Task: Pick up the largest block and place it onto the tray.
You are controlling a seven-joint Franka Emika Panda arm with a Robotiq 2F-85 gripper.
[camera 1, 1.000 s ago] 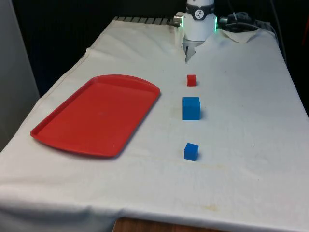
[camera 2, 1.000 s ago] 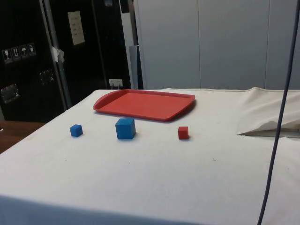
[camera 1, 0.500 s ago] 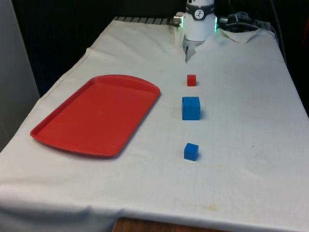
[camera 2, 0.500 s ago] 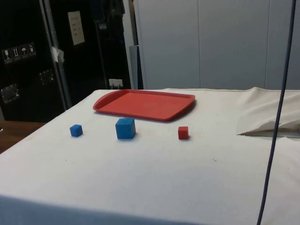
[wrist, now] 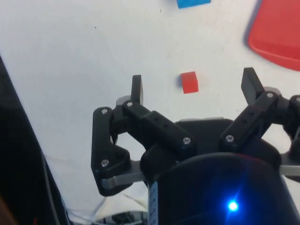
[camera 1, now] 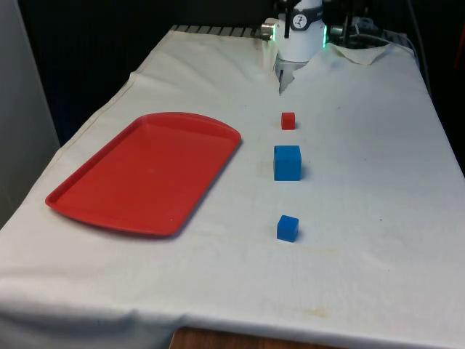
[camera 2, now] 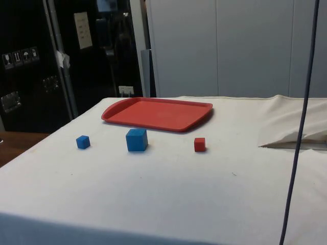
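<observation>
The largest block, a blue cube [camera 1: 288, 162], rests on the white cloth between a small red block [camera 1: 288, 121] and a small blue block [camera 1: 288, 228]. From the side they form a row: small blue block [camera 2: 83, 142], large blue cube [camera 2: 137, 140], red block [camera 2: 200, 144]. The red tray [camera 1: 149, 171] lies flat at the front view's left, nothing on it [camera 2: 158, 112]. In the wrist view my gripper [wrist: 193, 84] hangs open high above the cloth. The red block [wrist: 189, 82] lies far below between its fingertips [wrist: 136, 86], and an edge of the blue cube [wrist: 193, 3] sits beyond.
A corner of the tray [wrist: 279, 28] shows in the wrist view. A thin cable [camera 2: 299, 127] hangs down at the side view's right, over a raised fold of the cloth [camera 2: 291, 135]. The arm's base [camera 1: 299, 33] stands at the table's far end.
The gripper has come down and the hanging cable has shifted a little. The blocks and the tray have not moved.
</observation>
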